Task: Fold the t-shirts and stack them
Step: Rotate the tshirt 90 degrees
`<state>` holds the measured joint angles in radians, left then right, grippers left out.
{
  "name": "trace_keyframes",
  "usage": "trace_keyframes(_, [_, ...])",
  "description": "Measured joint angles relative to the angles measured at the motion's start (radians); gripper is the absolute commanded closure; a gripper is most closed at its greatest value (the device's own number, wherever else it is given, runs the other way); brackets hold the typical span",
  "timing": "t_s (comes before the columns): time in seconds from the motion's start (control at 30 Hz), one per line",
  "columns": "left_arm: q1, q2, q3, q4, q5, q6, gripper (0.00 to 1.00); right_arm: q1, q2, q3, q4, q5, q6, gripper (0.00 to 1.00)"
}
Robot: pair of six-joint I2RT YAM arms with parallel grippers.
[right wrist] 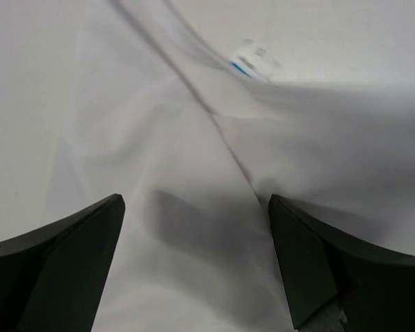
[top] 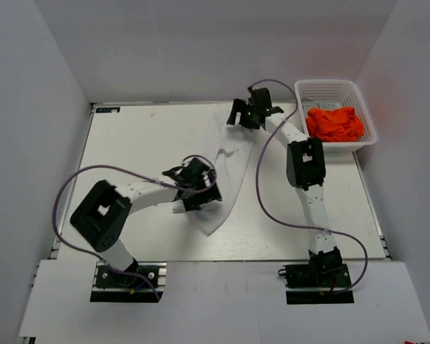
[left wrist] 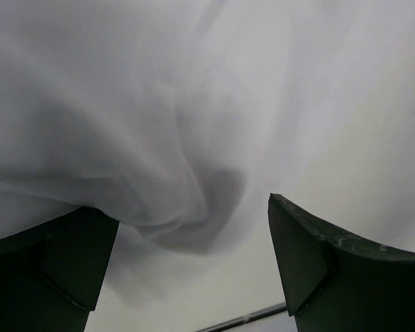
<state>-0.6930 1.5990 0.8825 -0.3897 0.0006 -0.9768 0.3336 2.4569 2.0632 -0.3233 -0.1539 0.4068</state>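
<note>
Evidently mid-fold, the thin white fabric t-shirt (top: pixel 228 168) lies in a long strip at the middle of the table (top: pixel 143 143), with the left gripper (top: pixel 193 192) and the right gripper (top: pixel 241 118) hovering wide open and empty over its near and far ends, so the next move probably calls for pinching both ends.

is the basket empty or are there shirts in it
Not empty: bright orange t-shirts lie bunched inside the white basket, filling its near part.

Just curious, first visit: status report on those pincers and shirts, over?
Both open: left pincer, right pincer, low over white t-shirt. Shirt rumpled on table, partly folded. In basket: orange t-shirts, heaped. No obstruction seen.
</note>
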Motion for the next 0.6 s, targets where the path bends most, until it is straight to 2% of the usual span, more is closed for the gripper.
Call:
trace_keyframes(0.03, [-0.048,0.040,0.045,0.003,0.005,-0.009,0.02,0.003,0.096,0.156,0.004,-0.006,-0.016,0.10])
trace_keyframes(0.07, [-0.091,0.076,0.084,0.005,0.008,-0.014,0.02,0.005,0.137,0.214,0.001,-0.013,-0.033,0.10])
trace_keyframes(0.17, [-0.198,0.148,0.172,0.001,0.006,-0.016,0.00,0.009,0.099,0.129,0.057,-0.041,-0.076,0.10])
trace_keyframes(0.27, [-0.258,0.174,0.211,-0.024,-0.002,-0.010,0.00,0.013,0.027,0.024,0.066,-0.063,-0.106,0.10])
trace_keyframes(0.43, [-0.291,0.167,0.230,-0.078,-0.060,0.013,0.00,0.022,-0.010,0.048,0.043,-0.066,-0.158,0.10])
trace_keyframes(0.6, [-0.312,0.089,0.240,-0.138,-0.108,0.078,0.00,0.034,-0.106,0.046,0.034,-0.058,-0.184,0.10])
